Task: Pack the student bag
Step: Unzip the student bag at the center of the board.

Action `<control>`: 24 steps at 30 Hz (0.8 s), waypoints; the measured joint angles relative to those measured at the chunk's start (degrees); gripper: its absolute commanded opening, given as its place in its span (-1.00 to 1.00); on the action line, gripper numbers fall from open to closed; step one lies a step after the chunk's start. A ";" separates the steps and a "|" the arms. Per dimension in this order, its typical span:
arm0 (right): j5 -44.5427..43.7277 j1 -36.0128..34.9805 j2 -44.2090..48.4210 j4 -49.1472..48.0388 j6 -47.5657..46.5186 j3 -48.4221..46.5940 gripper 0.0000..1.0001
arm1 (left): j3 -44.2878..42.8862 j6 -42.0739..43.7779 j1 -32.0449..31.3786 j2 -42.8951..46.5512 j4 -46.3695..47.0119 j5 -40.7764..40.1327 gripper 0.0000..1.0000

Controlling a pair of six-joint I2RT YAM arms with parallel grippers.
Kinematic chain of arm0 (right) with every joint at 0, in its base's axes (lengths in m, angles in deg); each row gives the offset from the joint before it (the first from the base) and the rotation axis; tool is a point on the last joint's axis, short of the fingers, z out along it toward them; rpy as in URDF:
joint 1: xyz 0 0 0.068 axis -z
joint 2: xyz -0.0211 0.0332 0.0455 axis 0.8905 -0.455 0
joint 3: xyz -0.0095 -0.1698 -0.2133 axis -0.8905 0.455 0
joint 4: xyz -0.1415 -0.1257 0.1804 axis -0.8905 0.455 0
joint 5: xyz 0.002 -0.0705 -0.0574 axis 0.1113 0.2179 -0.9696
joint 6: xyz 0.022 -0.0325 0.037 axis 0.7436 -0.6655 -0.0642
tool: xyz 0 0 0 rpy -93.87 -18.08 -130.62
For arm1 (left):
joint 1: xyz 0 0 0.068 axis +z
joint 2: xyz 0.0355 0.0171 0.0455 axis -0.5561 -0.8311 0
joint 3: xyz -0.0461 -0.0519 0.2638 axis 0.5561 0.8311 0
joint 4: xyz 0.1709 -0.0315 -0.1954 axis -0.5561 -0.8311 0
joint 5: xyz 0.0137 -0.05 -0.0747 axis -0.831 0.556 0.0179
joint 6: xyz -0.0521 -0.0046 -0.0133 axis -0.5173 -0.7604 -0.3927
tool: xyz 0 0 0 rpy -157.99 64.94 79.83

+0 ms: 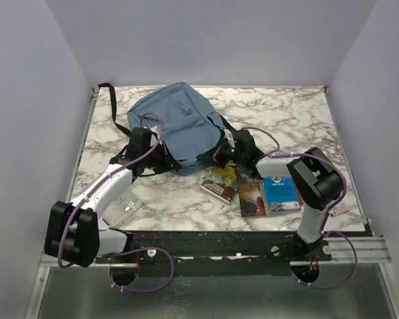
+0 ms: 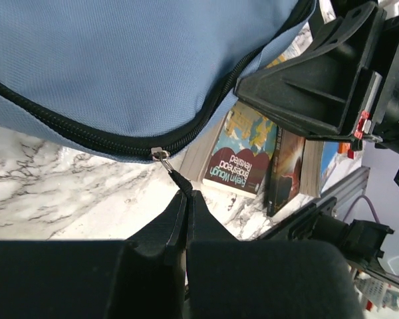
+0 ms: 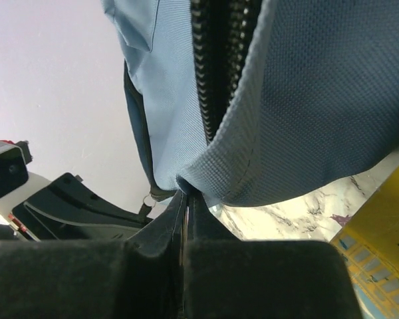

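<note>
Centrally, toward the tabletop's far edge, lay the soft dusty-blue fabric student bag (image 1: 176, 123). The left gripper (image 2: 186, 198) was clamped on its black zip pull (image 2: 175, 175); the right gripper (image 3: 186, 197) pinched the fabric edge (image 3: 209, 181). Unzipping would go best with that fabric held taut.
</note>
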 measured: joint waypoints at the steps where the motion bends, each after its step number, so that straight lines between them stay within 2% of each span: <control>1: -0.13 0.00 -0.13 -0.24 -0.04 0.00 -0.99 | -0.68 0.26 0.00 0.00 -0.76 -0.81 -1.00; 8: -3.08 -0.11 0.87 -0.28 -1.75 1.11 -0.99 | -2.56 1.70 1.88 0.00 -5.07 -4.98 -1.00; 15: -4.13 -0.33 2.73 -0.15 -4.00 1.60 -0.99 | -5.40 4.48 8.76 -1.29 -10.34 -8.26 -1.00; 24: -4.17 -0.46 2.73 -1.66 -4.07 2.51 -0.99 | -13.75 7.54 13.22 -7.50 -16.96 -11.91 -1.00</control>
